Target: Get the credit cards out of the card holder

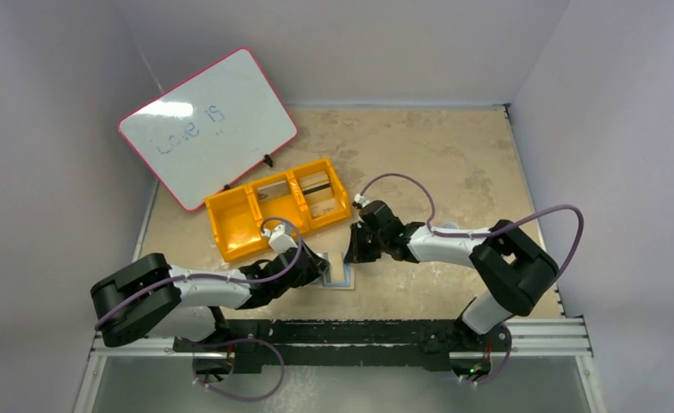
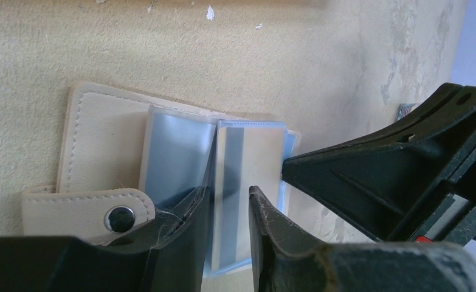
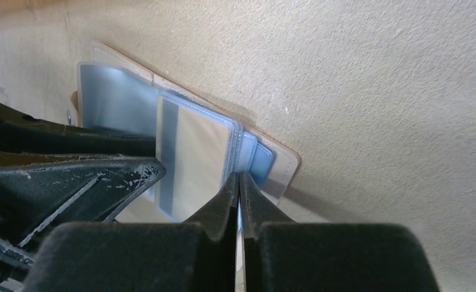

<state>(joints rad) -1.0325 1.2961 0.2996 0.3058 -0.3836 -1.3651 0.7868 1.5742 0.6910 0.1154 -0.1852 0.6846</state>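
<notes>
The card holder (image 1: 340, 274) lies open on the tan table between my two grippers. In the left wrist view its tan cover (image 2: 101, 134) and snap strap (image 2: 121, 218) show, with clear light-blue sleeves fanned out. One tan credit card (image 2: 256, 158) with a grey stripe sits inside a sleeve. My left gripper (image 2: 229, 198) stands open over that sleeve, with a gap between its fingers. My right gripper (image 3: 239, 177) is shut at the right edge of the sleeve stack (image 3: 247, 152), with a thin pale sliver between its tips. Whether the credit card (image 3: 199, 158) is in that pinch I cannot tell.
A yellow three-compartment bin (image 1: 230, 228) stands just behind the card holder. A pink-rimmed whiteboard (image 1: 208, 125) leans at the back left. Grey walls close in the table on three sides. The left gripper's fingers (image 3: 71, 182) fill the left of the right wrist view.
</notes>
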